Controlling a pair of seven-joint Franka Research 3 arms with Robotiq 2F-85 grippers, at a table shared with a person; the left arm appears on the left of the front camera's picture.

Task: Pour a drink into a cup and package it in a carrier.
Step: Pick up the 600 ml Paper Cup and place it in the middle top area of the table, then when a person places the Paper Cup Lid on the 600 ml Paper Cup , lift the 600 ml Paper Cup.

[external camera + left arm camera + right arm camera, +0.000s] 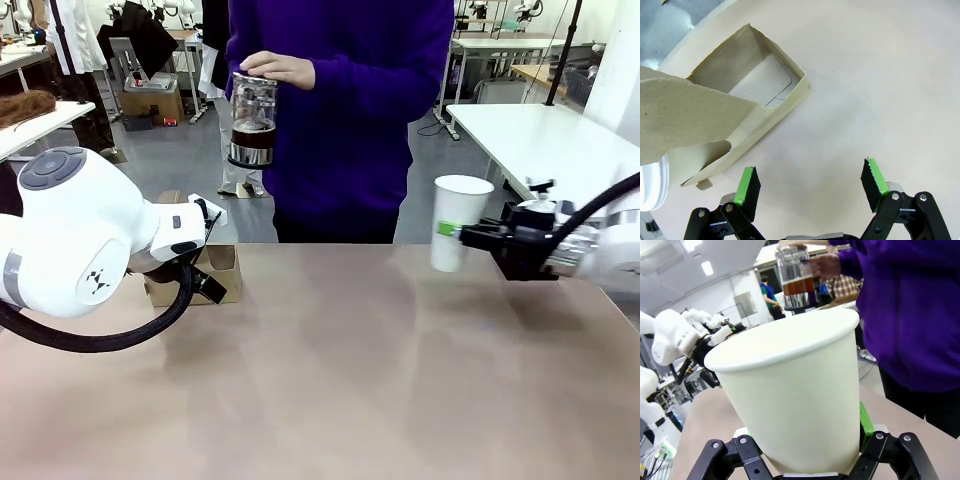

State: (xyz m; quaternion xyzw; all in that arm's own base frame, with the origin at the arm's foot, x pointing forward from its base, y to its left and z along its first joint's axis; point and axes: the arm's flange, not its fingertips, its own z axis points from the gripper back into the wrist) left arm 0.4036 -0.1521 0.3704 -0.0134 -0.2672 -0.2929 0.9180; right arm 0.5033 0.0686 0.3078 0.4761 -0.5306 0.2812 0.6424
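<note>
A person in a purple top holds a clear jug [252,120] above the far table edge, with the dark brown drink [252,128] in its lower half. My right gripper [455,232] is shut on the tall white cup [458,220] and holds it upright above the table's right side. In the right wrist view the cup [795,405] sits between the green pads [866,422], with the jug [796,280] beyond it. The brown cardboard carrier [215,272] stands at the left, partly hidden by my left arm. My left gripper [811,185] hangs open just beside the carrier [740,110].
The tan table [350,380] stretches bare between the two arms. A rounded white object [650,185] lies against the carrier's edge in the left wrist view. A white table [540,140] stands farther off at the back right.
</note>
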